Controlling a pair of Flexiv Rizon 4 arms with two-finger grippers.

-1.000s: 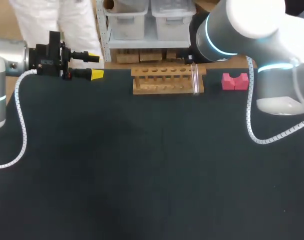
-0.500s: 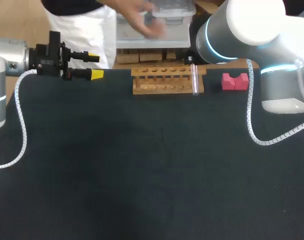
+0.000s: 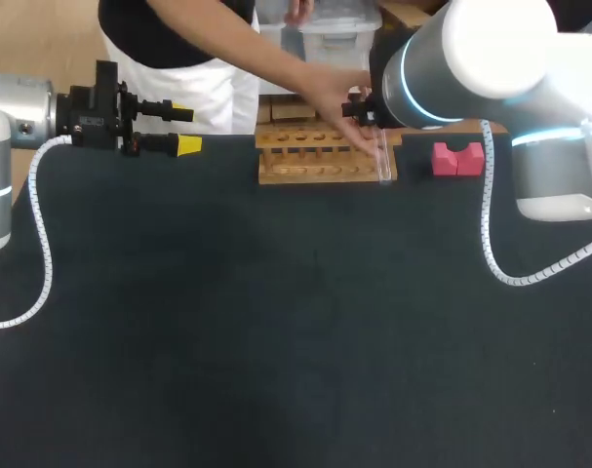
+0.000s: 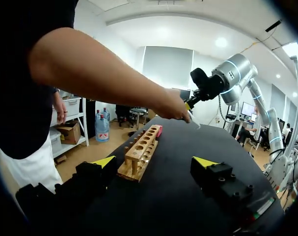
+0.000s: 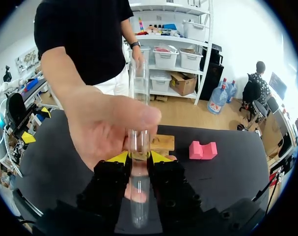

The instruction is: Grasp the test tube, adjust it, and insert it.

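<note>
- Right wrist view: the right tool (image 5: 139,157) has its two yellow tips pressed to either side of the test tube (image 5: 139,88), so it has closed on it. The tube slants through the fingers, above the table (image 5: 227,177).
- A person's hand (image 5: 107,128) is wrapped round the same tube, thumb across the glass just above the tips.
- The wooden rack (image 5: 162,142) and the pink block (image 5: 203,149) lie beyond the tool.
- My reading is that the grasp is made, while adjusting and inserting are left to do.
- Count here: one tube, one rack, one block, one hand on the tube.

- Left wrist view: the left tool (image 4: 154,164) is wide open and holds nothing.
- The rack (image 4: 139,152) lies ahead of it with a single row of holes, all empty as far as they show.
- Past the rack's far end the person's hand (image 4: 173,105) meets the right tool (image 4: 202,87) above the table. The tube is too small here to pick out surely.

- Head view: the left tool (image 3: 186,129) sits at the table's far left, well apart from the rack (image 3: 315,161).
- The tube (image 3: 381,161) shows at the rack's right end, under the hand (image 3: 349,102). I cannot tell whether its foot is over a hole.
- The right tool is mostly hidden by its own arm.
- The block (image 3: 458,158) lies just right of the rack.
- Count: two arms, one rack, one tube, one block.
</note>
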